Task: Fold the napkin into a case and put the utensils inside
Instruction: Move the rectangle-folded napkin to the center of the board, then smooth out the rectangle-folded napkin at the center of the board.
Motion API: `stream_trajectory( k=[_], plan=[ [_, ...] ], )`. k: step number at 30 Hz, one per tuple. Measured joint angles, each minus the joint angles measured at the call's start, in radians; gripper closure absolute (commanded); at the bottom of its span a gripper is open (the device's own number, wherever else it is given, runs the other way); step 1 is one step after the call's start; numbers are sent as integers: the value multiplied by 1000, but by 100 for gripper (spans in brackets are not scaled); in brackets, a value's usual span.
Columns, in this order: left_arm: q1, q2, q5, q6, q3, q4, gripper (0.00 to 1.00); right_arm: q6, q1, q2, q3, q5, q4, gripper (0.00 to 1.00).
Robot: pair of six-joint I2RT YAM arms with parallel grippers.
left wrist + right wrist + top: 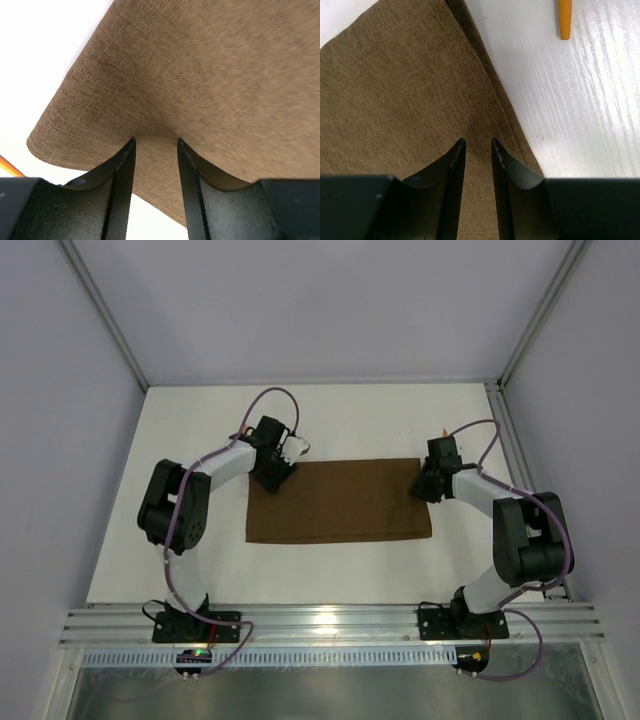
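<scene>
The dark brown, soft cloth napkin (340, 502) lies on the white table (190, 430) as a flat, layered rectangle. Its long axis runs straight from one pincer to the other. The left pincer (156, 141) sits at the cloth's far left corner and the right pincer (478, 140) at its far right corner. From each, the cloth stretches inward toward the other pincer and back toward the arm bases. Each arm is nearest its own corner, so folding the cloth over probably takes both together.

The left jaws stand partway apart with cloth showing between the tips. The right jaws leave a narrow slit over flat cloth, just inside its doubled edge. I cannot tell whether either one actually bites the fabric.

No pouch is formed yet, and nothing lies inside the cloth. A thin orange plastic utensil (564, 20) rests on bare table beyond and outward of the right pincer, apart from the cloth. An orange sliver (10, 169) beside the left pincer may be the second one.
</scene>
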Motion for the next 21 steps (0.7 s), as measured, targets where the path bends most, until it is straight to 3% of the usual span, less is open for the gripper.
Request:
stream_trajectory(
  k=[4,12,21],
  plan=[
    [-1,-55,58,11,-15,-13,55,-39,0,-54,6,8,-66,68],
    [-1,-398,73,160,-215,-108,57,-70,0,-326,-101,19,-175,68],
    [-11,-419,67,237,-414,-158,55,-66,0,-276,-191,5,-212,69]
  ],
)
